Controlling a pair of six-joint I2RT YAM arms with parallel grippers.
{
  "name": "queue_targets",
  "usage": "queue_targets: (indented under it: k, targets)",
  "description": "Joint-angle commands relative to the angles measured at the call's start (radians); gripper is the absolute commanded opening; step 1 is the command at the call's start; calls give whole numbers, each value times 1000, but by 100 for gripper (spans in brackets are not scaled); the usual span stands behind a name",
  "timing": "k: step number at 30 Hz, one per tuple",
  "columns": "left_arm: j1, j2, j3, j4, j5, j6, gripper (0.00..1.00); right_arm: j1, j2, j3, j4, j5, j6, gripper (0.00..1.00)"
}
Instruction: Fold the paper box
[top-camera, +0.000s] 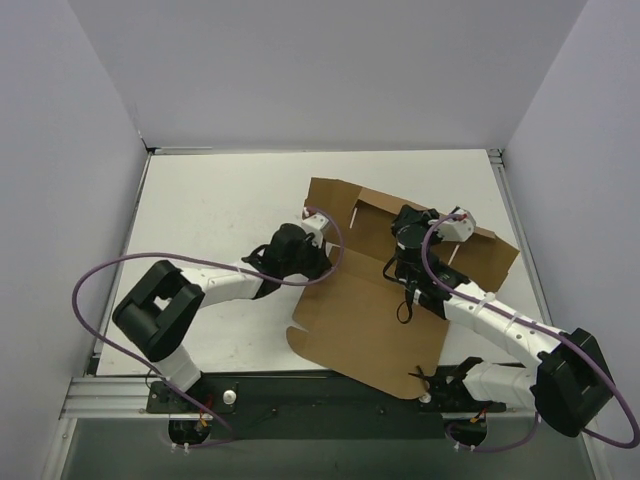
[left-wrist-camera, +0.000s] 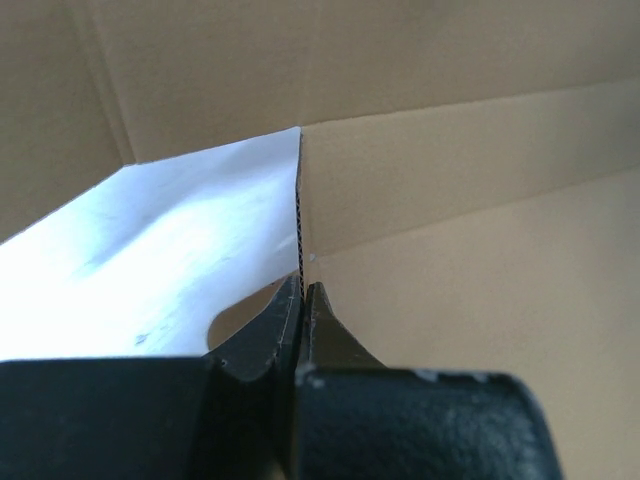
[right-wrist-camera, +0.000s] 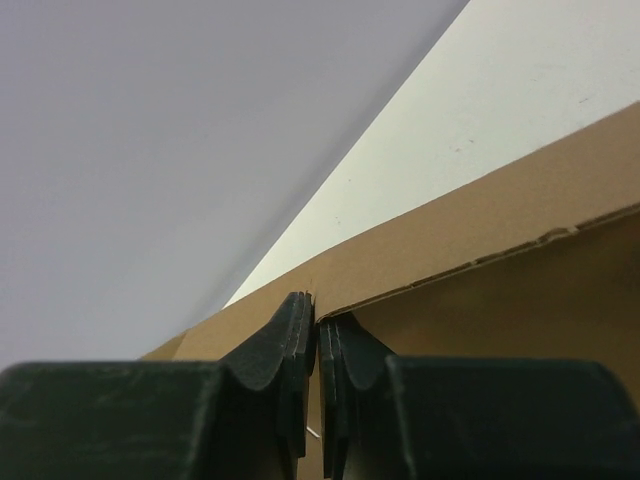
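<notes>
The paper box (top-camera: 365, 325) is a brown cardboard die-cut sheet lying mostly flat at centre right of the table, with its far flaps partly raised. My left gripper (top-camera: 326, 262) is at the sheet's left edge. In the left wrist view it (left-wrist-camera: 303, 292) is shut on the thin edge of an upright cardboard panel (left-wrist-camera: 450, 180). My right gripper (top-camera: 408, 228) is at the far part of the sheet. In the right wrist view it (right-wrist-camera: 318, 318) is shut on the edge of a raised cardboard flap (right-wrist-camera: 480, 225).
The white table (top-camera: 220, 210) is enclosed by grey walls on the left, back and right. A black rail (top-camera: 300, 392) with the arm bases runs along the near edge. Purple cables (top-camera: 90, 290) loop beside both arms.
</notes>
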Motion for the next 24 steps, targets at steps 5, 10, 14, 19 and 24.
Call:
queue_targets:
  k: [5,10,14,19,24]
  targets:
    - [95,-150,4,-35,35,29,0,27,19,53,-27,-4,-48,0]
    - [137,-168,18,-56,35,36,0,34,35,57,-19,-18,-48,0]
    - [153,-167,36,-55,-11,24,0,19,61,70,54,-70,-86,0]
    - [166,-154,58,5,-86,9,0,-22,140,148,125,-187,-180,0]
    - [166,-110,39,126,-143,-20,0,-52,228,186,263,-330,-278,0]
